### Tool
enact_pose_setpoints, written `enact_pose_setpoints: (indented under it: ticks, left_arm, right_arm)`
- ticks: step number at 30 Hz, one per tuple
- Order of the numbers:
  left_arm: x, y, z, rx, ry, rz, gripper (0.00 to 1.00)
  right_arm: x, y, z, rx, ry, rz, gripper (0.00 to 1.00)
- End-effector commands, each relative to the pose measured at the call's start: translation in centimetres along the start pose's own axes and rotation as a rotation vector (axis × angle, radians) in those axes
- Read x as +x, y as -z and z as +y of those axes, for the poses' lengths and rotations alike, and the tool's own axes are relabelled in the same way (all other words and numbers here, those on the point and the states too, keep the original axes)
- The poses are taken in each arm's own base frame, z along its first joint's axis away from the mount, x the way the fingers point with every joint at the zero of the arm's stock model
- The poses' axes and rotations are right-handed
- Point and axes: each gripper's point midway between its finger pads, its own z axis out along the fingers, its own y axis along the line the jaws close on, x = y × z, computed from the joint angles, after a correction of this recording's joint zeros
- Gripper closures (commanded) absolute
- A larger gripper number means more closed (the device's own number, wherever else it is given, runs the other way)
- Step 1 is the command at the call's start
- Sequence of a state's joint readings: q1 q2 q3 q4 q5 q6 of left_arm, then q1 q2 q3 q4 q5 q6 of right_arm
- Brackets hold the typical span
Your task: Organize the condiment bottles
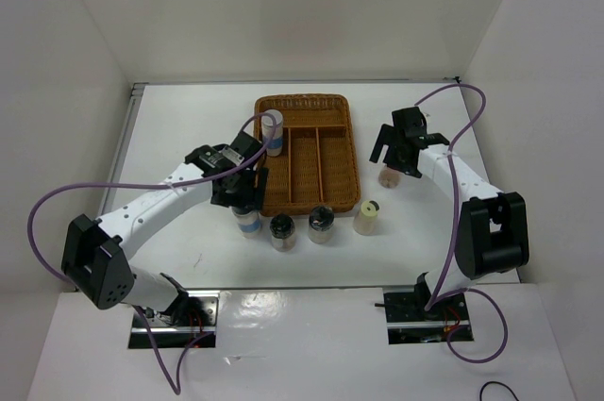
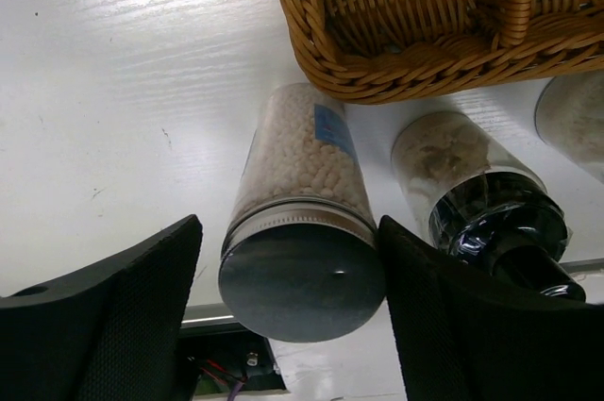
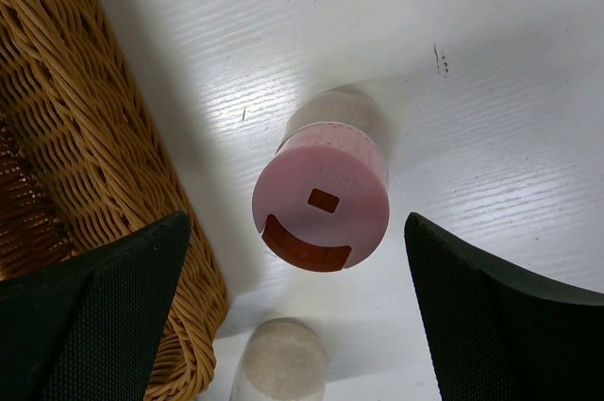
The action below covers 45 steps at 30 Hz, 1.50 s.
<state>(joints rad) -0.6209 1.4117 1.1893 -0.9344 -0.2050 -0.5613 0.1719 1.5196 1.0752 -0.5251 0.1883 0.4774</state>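
Two upright bottles straddled from above: white bottle (image 2: pixel 302 269) inside left gripper (image 2: pixel 290 231), clamping unclear; pink bottle (image 3: pixel 321 208) under wide-open right gripper (image 3: pixel 297 222).

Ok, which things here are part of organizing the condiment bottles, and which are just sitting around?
Job: wicker tray, white bottle in the tray, white bottle outside it, two black-capped bottles, cream bottle, pink-capped bottle.
Just there: purple cables.

Left end effector (image 2: pixel 291 259) points down, jaws mostly parted; right end effector (image 3: pixel 297 269) gapes wide.
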Motion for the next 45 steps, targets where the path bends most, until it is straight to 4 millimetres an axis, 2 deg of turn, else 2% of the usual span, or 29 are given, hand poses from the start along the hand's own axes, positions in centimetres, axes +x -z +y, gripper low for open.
enact_pose_setpoints:
  ticks: [1,8,11,15,16,22,24,28,33,35,36,37,38,41,42,44,45]
  left_arm:
    - [-0.9,-0.1,-0.6,0.014,0.015,-0.03,0.19]
    - [-0.6,0.0,-0.6,0.017,0.013,-0.016,0.43]
    - [-0.3,0.4,-0.4,0.008,0.01,0.0,0.47]
    - [-1.2,3.0,-0.2,0.008,0.014,-0.026,0.51]
    - [-2.3,4.5,-0.4,0.029,0.022,-0.064,0.51]
    - [-2.6,9.2,0.0,0.051,0.012,-0.063,0.51]
    - [-3.9,11.1,-0.3,0.079,0.012,-0.117,0.51]
    - [-7.2,13.2,-0.6,0.078,0.023,-0.217,0.51]
    - [-12.0,12.2,-1.5,0.034,0.001,-0.323,0.51]
    - [-13.2,12.0,-1.6,0.034,0.011,-0.36,0.51]
    - [-14.5,11.8,-2.2,0.05,0.006,-0.397,0.51]
    - [-15.2,11.0,-1.5,0.033,0.009,-0.403,0.51]
    - [-15.7,11.1,-1.8,0.043,0.015,-0.425,0.5]
    - [-17.8,9.3,-2.0,0.03,-0.002,-0.447,0.48]
    - [-17.8,7.9,-2.1,0.016,-0.019,-0.417,0.48]
    - [-19.2,7.7,-2.3,0.015,-0.032,-0.443,0.48]
    - [-19.3,6.8,-2.5,0.008,-0.037,-0.425,0.48]
  right_arm:
    - [-2.3,0.7,0.3,-0.004,-0.011,-0.06,0.02]
    - [-2.3,0.7,0.3,-0.004,-0.011,-0.06,0.02]
    - [-2.3,0.7,0.3,-0.004,-0.011,-0.06,0.02]
    - [-2.3,0.7,0.3,-0.004,-0.011,-0.06,0.02]
    - [-2.3,0.7,0.3,-0.004,-0.011,-0.06,0.02]
    - [-2.1,0.4,0.3,0.0,-0.009,-0.052,0.02]
    - [-1.9,0.4,0.1,0.005,-0.007,-0.044,0.02]
    - [-2.5,0.8,0.4,-0.004,-0.011,-0.06,0.02]
    - [-2.4,0.7,-0.1,0.022,-0.007,-0.054,0.02]
    - [-2.6,0.7,-0.4,0.028,-0.015,-0.055,0.02]
    - [-2.6,0.7,-0.4,0.028,-0.015,-0.055,0.02]
    - [-2.6,0.7,-0.4,0.028,-0.015,-0.055,0.02]
    - [-2.6,0.7,-0.4,0.028,-0.015,-0.055,0.02]
    - [-2.6,0.7,-0.4,0.028,-0.015,-0.055,0.02]
    - [-2.4,0.4,-0.4,0.032,-0.013,-0.047,0.02]
    - [-2.7,0.3,-0.6,0.033,-0.022,-0.056,0.02]
    - [-2.7,0.3,-0.6,0.033,-0.022,-0.056,0.02]
